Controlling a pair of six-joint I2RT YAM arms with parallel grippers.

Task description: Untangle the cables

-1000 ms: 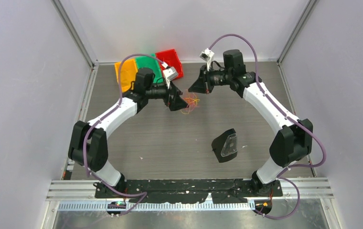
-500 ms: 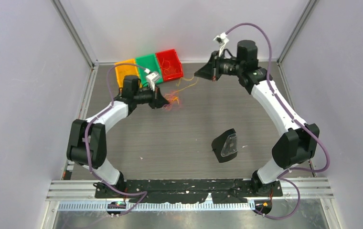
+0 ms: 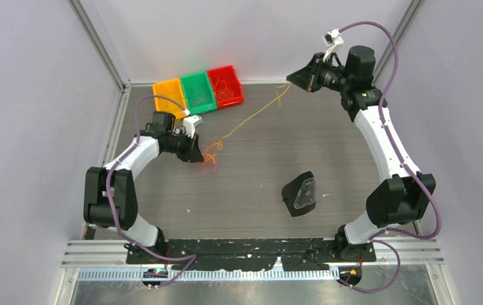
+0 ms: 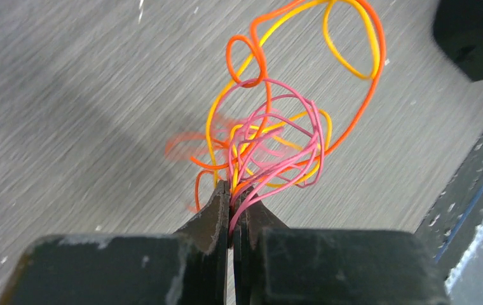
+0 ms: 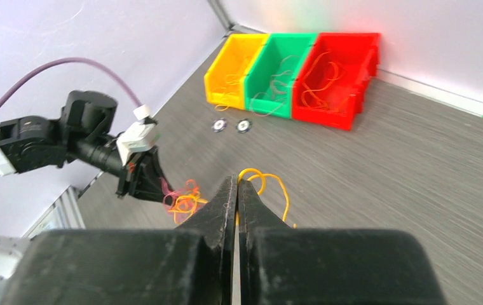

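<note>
The cables form a small tangle of thin pink, orange and yellow wires hanging just off my left gripper, which is shut on their base. From above, that tangle sits left of centre at the tip of the left gripper. One long yellow cable runs from the tangle to the back right, where my right gripper is raised. In the right wrist view the right gripper is shut on this yellow cable, which loops just beyond the fingertips.
Orange, green and red bins stand in a row at the back left, with thin wires inside. A black object with a clear face lies right of centre. Two small round discs lie before the bins.
My left gripper has shut on the tangle and drawn it left and nearer. The right gripper has moved up and back right, pulling the yellow cable out long.
</note>
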